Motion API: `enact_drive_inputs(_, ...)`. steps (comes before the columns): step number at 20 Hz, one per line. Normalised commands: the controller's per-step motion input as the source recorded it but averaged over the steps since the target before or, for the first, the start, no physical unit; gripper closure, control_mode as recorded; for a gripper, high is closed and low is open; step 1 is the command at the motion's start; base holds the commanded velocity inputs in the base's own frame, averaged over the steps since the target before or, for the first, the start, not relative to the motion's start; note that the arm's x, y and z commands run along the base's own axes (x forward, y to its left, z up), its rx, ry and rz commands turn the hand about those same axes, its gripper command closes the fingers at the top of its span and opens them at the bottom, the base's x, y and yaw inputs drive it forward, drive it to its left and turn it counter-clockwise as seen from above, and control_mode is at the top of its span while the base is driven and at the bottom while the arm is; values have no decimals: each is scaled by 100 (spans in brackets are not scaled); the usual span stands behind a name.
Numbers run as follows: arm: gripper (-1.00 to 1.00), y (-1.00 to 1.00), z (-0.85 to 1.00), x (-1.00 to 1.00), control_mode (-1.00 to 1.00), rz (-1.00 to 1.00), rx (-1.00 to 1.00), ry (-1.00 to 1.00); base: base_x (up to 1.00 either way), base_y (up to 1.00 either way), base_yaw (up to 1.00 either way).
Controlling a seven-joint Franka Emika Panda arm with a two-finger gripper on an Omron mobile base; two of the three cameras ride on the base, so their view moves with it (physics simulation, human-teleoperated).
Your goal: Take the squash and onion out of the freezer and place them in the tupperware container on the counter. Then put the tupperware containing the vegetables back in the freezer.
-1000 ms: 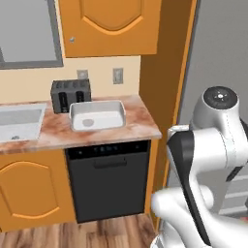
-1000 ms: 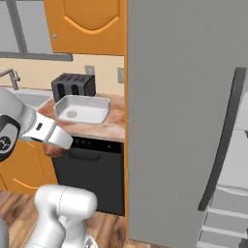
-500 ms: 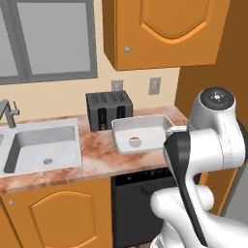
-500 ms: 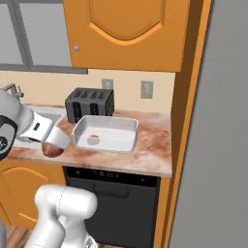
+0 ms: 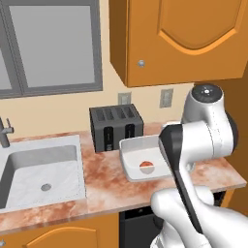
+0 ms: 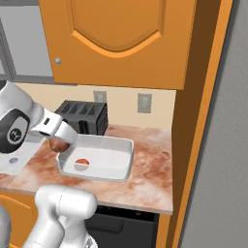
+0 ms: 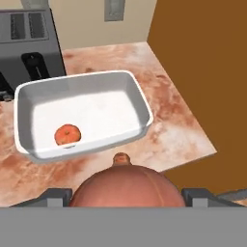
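The gripper (image 7: 124, 202) holds a round reddish-brown onion (image 7: 126, 185) between its two fingers — they are spread wide around it, one on each side. It hangs above the marbled counter (image 7: 169, 130), just beside the near rim of the white tupperware container (image 7: 140, 96). A small orange squash (image 7: 67, 134) already lies inside the tub. A black toaster (image 5: 116, 127) stands right behind it — the sink (image 5: 41, 169) is off to the left.

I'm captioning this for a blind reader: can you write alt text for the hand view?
The gripper holds a reddish-brown onion just short of the white tupperware container, which has a small orange squash inside. The tub sits on the marbled counter beside a black toaster.
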Motion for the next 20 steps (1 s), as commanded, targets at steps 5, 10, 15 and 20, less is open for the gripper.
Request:
enact_drive_inputs(5, 100, -6, -72, 93, -100, 6, 4, 0, 0, 0, 0)
enact_drive_inputs(10, 100, 0, -95, 100, -100, 5, 1, 1, 0, 0, 0)
enact_drive_inputs(15, 100, 0, -88, 100, -100, 1, 4, 12, 0, 0, 0)
enact_drive_inputs(20, 100, 0, -62, 100, -100, 0, 5, 17, 0, 0, 0)
